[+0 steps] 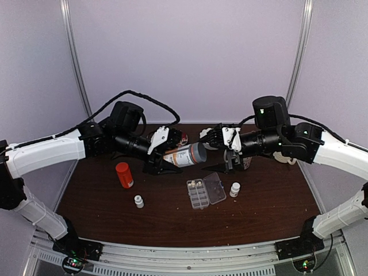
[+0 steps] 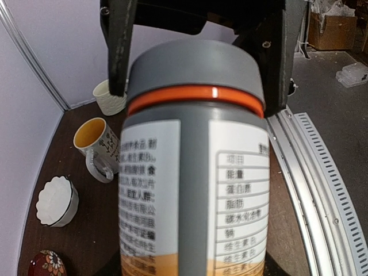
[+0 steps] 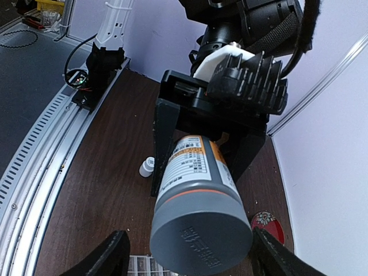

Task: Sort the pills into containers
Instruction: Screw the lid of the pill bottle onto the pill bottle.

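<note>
Right wrist: spread jaws flank the grey-capped bottle [image 3: 201, 230], gap beside cap.

The clear plastic pill box [image 1: 198, 195] lies flat on the desk [image 1: 115, 213], close to its middle and a little toward 3 o'clock. It is a small rectangle split into two rows of little cells [image 1: 200, 199], its long side running from 11 to 5 o'clock. Its hinged clear lid [image 1: 215, 187] is swung fully open and rests flat on the 2 o'clock side. The pills [image 1: 195, 184] show only as whitish specks in the cells at the 11 o'clock end, too small to count.
</note>
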Motion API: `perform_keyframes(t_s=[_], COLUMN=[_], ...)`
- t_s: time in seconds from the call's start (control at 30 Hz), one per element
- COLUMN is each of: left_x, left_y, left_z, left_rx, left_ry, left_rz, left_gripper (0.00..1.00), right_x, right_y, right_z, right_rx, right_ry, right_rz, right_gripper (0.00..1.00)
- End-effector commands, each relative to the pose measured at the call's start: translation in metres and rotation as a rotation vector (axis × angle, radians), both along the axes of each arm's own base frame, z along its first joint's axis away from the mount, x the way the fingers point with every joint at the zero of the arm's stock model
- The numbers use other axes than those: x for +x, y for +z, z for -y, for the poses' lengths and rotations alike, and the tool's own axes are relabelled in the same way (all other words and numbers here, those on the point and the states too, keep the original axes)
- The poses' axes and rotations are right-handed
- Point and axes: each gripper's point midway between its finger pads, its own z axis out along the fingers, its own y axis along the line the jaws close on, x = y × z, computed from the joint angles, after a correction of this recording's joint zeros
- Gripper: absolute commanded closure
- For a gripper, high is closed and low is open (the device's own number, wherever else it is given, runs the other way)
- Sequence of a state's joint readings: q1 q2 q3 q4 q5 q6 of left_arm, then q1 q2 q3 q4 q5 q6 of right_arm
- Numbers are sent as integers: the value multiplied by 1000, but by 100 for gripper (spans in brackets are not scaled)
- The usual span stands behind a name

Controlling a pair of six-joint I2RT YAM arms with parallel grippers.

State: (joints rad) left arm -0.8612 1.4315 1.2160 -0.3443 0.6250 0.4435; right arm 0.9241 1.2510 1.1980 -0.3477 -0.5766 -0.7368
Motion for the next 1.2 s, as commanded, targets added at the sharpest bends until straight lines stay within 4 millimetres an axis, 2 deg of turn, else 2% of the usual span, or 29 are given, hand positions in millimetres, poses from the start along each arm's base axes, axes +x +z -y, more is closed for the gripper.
perform_keyframes(t_s=[0.0,0.1,0.23,0.5,0.7,0.77,0.93,1.17], left_x=[0,0,0,0,2,5,12,21], left_y=[14,13,13,13,12,11,11,14], left_z=[6,7,7,7,6,6,6,8], left_rx=[-35,-31,-27,-27,-23,-20,-25,-29], left_ry=[-32,-36,-36,-36,-24,-7,28,55], left_rz=[26,24,24,23,29,39,65,103], left_gripper=[100,100,100,100,100,100,100,100], right_x=[1,1,1,2,7,7,18,27], right_y=[13,12,11,6,2,-1,-7,-6], right_z=[-4,-5,-7,-11,-14,-15,-15,-8], right_rx=[14,9,7,-8,-20,-10,69,198], right_ry=[5,6,8,-1,-40,-58,-229,-467], right_rz=[26,23,20,-12,-84,-146,-419,-836], right_gripper=[28,31,40,46,57,60,76,84])
